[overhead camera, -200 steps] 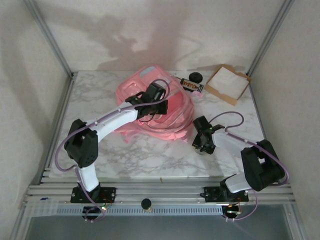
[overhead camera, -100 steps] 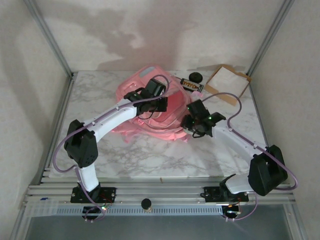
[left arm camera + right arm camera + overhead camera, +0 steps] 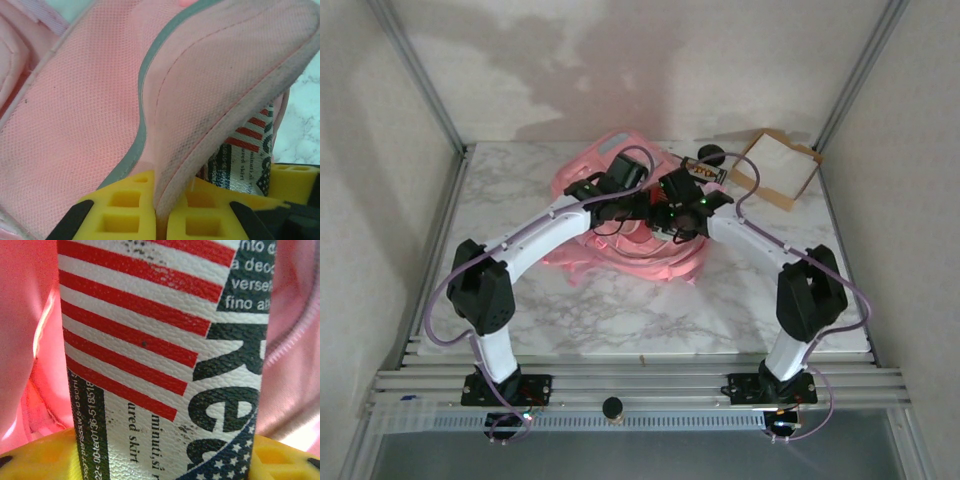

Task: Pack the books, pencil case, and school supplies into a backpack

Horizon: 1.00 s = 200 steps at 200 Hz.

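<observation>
Backpack, pink and crumpled, lay slumped at the middle of the bench, with both arms meeting over its top. The left gripper had its jaws closed on the edge of a pink flap of the backpack, holding that flap lifted so that a gap stood open beneath it. The right gripper held the pencil case, a small flag-striped pack, upright between its yellow pads, jaws clamped on the pack's lower end, and pink fabric rose on either side of it. In the left wrist view the striped pack showed just under the lifted flap, at the mouth of the backpack, so it looked partly in but not let go. I judged the task to be at the step of putting this pack in: the opening was held and the pack was at it. What was left of the step was to push the pack deeper, release it and draw the right gripper out. Whether the books and the school supplies already sat inside the backpack could not be told, since the flap and the arms hid its inside. Behind and to the right of the backpack, a black item with orange marks, a black round object and a cardboard tray sat on the bench, apart from the packing.
</observation>
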{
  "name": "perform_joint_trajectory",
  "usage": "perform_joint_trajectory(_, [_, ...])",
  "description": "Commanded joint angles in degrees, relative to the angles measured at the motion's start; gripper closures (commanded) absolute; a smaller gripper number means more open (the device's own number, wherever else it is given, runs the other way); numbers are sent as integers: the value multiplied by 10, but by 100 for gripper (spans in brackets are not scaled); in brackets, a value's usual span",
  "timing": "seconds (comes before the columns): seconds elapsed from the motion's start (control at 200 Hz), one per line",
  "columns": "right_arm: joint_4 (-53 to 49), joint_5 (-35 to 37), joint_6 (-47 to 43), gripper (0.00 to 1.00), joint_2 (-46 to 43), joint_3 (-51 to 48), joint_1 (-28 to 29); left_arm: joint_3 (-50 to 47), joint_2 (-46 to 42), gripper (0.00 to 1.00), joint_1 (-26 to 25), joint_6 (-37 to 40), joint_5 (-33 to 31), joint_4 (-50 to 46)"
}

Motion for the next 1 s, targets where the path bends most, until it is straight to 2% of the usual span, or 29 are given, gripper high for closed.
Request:
perform_joint_trajectory(0.0, [51,-38,-23,49,27,46,-10,-15,-48,100,-6,-39,41,63])
perform_joint_trajectory(0.105, [71,-77,-31,40,55,72,-17,-30,-54,100,4,-59,45,76])
perform_joint_trajectory(0.185, [94,-102,-31,27,62,73,-20,-33,-57,100,5,-65,45,80])
perform_joint_trajectory(0.28, [74,-102,-37,22,65,76,-23,-35,-59,100,10,-70,47,83])
perform_joint_trajectory(0.38, [117,-142,-22,18,29,21,-36,-37,-61,100,12,-70,53,88])
perform_joint_trajectory(0.511, [161,-201,8,27,-22,-60,-55,-37,-60,100,12,-71,53,88])
perform_joint_trajectory(0.566, [167,-221,18,37,-29,-88,-59,-37,-59,100,12,-71,58,88])
perform_joint_trajectory(0.851, [198,-236,51,49,-22,-117,-52,-33,-56,100,10,-77,72,90])
perform_joint_trajectory(0.921, [232,-227,75,55,-10,-119,-52,-35,-58,100,8,-81,72,90])
perform_joint_trajectory(0.996, [286,-218,108,66,6,-125,-49,-37,-61,100,6,-85,72,92])
